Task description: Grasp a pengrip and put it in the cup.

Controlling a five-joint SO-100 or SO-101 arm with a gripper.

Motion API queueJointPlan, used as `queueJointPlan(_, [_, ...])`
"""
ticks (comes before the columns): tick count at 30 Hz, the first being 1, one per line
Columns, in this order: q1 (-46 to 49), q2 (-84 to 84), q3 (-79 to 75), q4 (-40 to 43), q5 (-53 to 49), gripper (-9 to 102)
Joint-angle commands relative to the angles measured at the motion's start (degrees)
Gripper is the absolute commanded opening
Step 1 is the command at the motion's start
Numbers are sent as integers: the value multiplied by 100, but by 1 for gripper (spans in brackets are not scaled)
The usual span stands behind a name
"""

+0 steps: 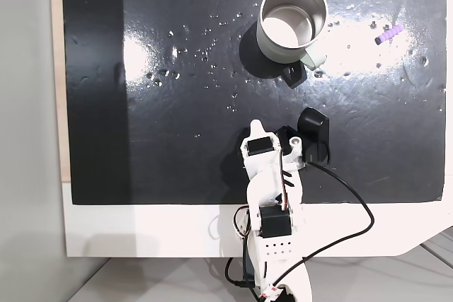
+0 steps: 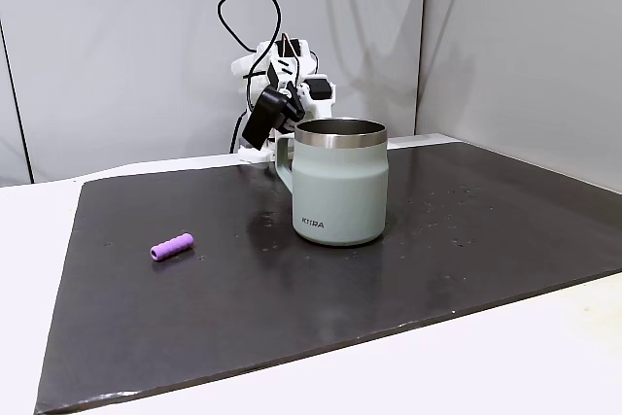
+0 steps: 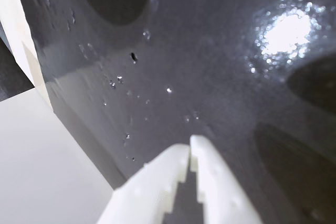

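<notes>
- Tool (image 3: 189,142) hangs over the wet black mat (image 1: 177,139), white fingertips pressed together, nothing between them.
- Pengrip (image 1: 388,33) lies flat on the mat, well apart from the cup (image 1: 292,22), toward the right edge in a fixed view.
- Cup stands upright.

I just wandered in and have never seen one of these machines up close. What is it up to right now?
A small white robot arm sits at the edge of a black mat, folded back and touching nothing. Its gripper is shut and empty, hanging above bare mat. A pale green steel cup stands upright on the mat with nothing seen inside it. A tiny purple pengrip lies apart from the cup, untouched. It appears to be the very start: the pengrip has not yet been picked up.
</notes>
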State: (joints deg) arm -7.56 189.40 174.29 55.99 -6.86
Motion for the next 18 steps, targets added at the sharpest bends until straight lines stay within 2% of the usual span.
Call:
queueJointPlan(1, [-35,53,-35,-149,26,0])
queueJointPlan(6, [-97,53,-229,35,-281,0])
queueJointPlan(13, [-352,53,-1898,1213,-1213,0])
queueJointPlan(18, [-343,-88,-2927,1582,-1872,0])
